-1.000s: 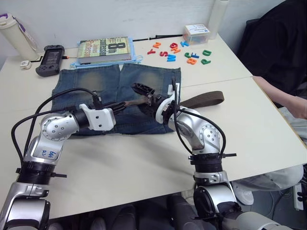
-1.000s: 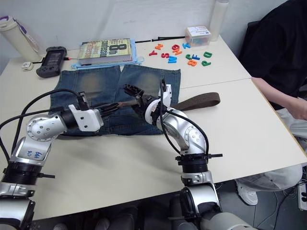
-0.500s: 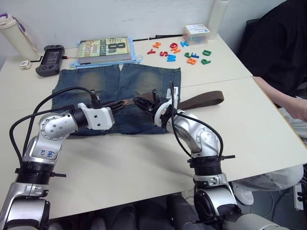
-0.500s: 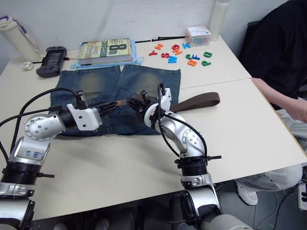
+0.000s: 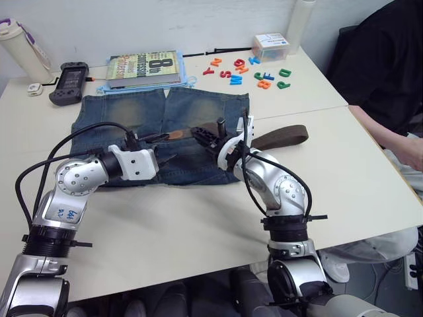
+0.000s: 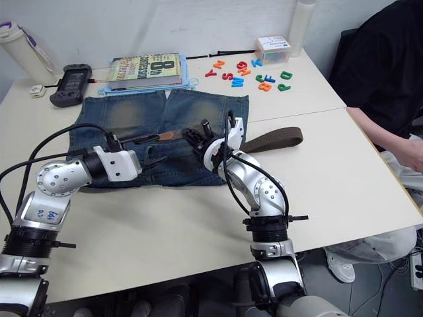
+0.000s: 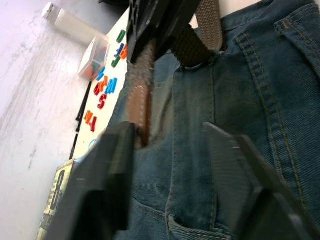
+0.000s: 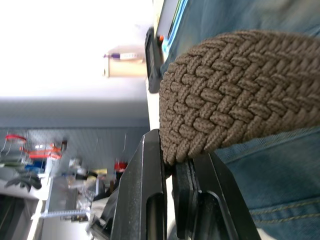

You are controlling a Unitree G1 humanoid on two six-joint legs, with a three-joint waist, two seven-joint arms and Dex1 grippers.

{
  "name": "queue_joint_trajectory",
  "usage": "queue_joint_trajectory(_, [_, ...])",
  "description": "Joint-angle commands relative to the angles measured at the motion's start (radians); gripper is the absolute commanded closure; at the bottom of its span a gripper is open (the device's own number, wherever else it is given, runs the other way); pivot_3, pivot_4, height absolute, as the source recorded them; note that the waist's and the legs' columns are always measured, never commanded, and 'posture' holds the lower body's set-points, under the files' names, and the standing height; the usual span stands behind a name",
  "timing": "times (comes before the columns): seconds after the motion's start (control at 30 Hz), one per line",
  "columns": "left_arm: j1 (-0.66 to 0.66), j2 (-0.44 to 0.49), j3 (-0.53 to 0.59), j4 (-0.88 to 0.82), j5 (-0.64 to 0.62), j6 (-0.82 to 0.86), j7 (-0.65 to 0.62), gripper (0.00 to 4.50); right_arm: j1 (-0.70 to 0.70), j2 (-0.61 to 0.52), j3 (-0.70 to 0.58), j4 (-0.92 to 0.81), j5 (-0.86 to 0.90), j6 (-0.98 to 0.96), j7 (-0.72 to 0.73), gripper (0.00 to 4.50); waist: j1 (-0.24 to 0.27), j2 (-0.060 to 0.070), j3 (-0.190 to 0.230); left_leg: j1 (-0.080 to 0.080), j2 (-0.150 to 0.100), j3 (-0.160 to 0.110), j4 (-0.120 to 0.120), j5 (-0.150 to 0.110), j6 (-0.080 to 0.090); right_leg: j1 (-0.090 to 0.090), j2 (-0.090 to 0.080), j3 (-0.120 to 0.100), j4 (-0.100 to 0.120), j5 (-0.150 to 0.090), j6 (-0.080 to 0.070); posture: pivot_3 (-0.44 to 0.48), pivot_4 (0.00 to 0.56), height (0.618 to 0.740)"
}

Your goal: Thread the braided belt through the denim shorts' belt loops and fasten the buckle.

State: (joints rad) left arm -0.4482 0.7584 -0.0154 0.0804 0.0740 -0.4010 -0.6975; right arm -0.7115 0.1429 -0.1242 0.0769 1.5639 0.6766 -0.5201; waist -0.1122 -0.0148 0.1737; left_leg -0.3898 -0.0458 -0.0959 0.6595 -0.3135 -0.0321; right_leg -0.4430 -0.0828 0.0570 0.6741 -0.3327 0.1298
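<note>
The denim shorts [image 5: 139, 109] lie flat on the table, legs pointing away from me. The braided belt [image 5: 285, 136] comes in from the right across the shorts. Its tan tip [image 5: 175, 135] lies over the denim. My right gripper [image 5: 207, 136] is shut on the belt just behind the tip, and the woven strap [image 8: 225, 110] is pinched between its fingers [image 8: 150, 200]. My left gripper [image 7: 170, 132] stands open beside the tip, with only denim between its fingers. The buckle is out of view. The belt loops are too small to make out.
A book [image 5: 144, 68] lies beyond the shorts, a black controller [image 5: 66, 82] and a white bottle [image 5: 23, 49] at the far left. Coloured letters [image 5: 251, 69] and a clear box [image 5: 271, 46] sit at the far right. A person [image 5: 390, 86] sits at the table's right.
My right gripper, open a second ago, has shut on the belt behind its tip. My left gripper, which held the tip, has opened and let it go.
</note>
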Motion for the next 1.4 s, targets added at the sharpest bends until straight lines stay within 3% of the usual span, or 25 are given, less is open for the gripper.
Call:
queue_joint_trajectory(0.03, [0.061,0.057,0.075,0.017,-0.073,-0.027,-0.043,1.77,0.011,0.012,-0.020,-0.063,-0.019,-0.009,0.016,4.50,-0.003,0.000,0.000,0.000,0.000,0.000,0.000,0.000,0.000,0.000,0.000,0.000,0.000,0.000,0.000,0.000,0.150,0.740])
queue_joint_trajectory(0.17, [0.142,0.146,0.102,0.218,-0.058,-0.174,-0.078,1.77,0.026,0.001,-0.034,-0.088,-0.035,-0.007,0.008,4.50,-0.006,0.001,0.000,0.001,0.002,0.000,-0.002,0.000,0.000,-0.001,0.001,0.001,0.000,0.000,-0.001,0.000,0.150,0.740])
queue_joint_trajectory(0.27, [0.124,0.173,0.094,0.370,-0.016,-0.264,-0.054,1.77,0.042,0.003,-0.036,-0.111,-0.045,0.001,0.002,4.50,0.002,0.001,0.000,0.001,0.001,0.000,-0.001,0.000,0.000,-0.001,0.001,0.000,0.000,0.000,-0.001,0.000,0.150,0.740])
queue_joint_trajectory(0.63, [-0.017,0.106,-0.012,0.682,0.106,-0.341,0.015,1.77,0.069,0.015,-0.018,-0.174,-0.065,0.009,-0.026,4.50,0.030,0.000,-0.001,0.001,-0.001,-0.001,0.001,0.000,0.000,0.000,0.000,-0.001,0.001,0.001,-0.001,0.000,0.150,0.740])
queue_joint_trajectory(0.7, [-0.036,0.095,-0.028,0.700,0.114,-0.352,0.023,2.31,0.071,0.016,-0.017,-0.180,-0.065,0.008,-0.029,4.50,0.029,0.000,-0.001,0.001,-0.001,-0.001,0.001,0.000,0.000,0.000,0.000,-0.001,0.001,0.001,-0.001,0.000,0.150,0.740])
queue_joint_trajectory(0.73, [-0.036,0.087,-0.034,0.696,0.107,-0.358,0.018,2.54,0.073,0.015,-0.015,-0.183,-0.067,0.009,-0.030,4.50,0.029,0.001,-0.001,0.001,-0.001,-0.001,0.001,0.000,0.000,0.000,0.000,0.000,0.001,0.001,-0.001,0.000,0.150,0.740])
queue_joint_trajectory(0.87, [-0.012,0.069,-0.051,0.671,0.091,-0.372,-0.005,4.26,0.081,0.013,-0.014,-0.193,-0.072,0.006,-0.036,4.50,0.028,0.000,-0.001,0.001,-0.001,-0.001,0.001,0.001,0.000,0.000,0.000,0.000,0.004,0.001,-0.001,0.000,0.150,0.740])
queue_joint_trajectory(0.9, [-0.005,0.066,-0.054,0.663,0.090,-0.373,-0.007,4.46,0.082,0.012,-0.015,-0.195,-0.074,0.005,-0.036,4.50,0.027,0.001,-0.001,0.001,-0.001,-0.001,0.001,0.001,0.000,0.000,0.000,0.000,0.004,0.001,-0.001,0.000,0.150,0.740])
queue_joint_trajectory(1.2, [0.066,-0.081,-0.089,0.373,0.016,-0.188,-0.038,4.46,0.071,-0.026,-0.025,-0.199,-0.100,0.014,-0.027,4.50,0.043,0.006,-0.005,0.001,-0.007,-0.001,0.002,0.000,0.004,0.001,-0.008,-0.001,0.002,0.002,-0.001,0.000,0.150,0.740])
queue_joint_trajectory(1.4, [0.087,-0.177,-0.120,0.205,0.064,-0.013,-0.001,4.46,0.027,-0.143,-0.084,-0.147,-0.098,0.048,0.007,4.50,0.061,0.007,-0.005,0.001,-0.014,-0.001,0.003,0.002,0.010,0.004,-0.012,-0.004,-0.002,0.003,0.003,0.000,0.150,0.740])
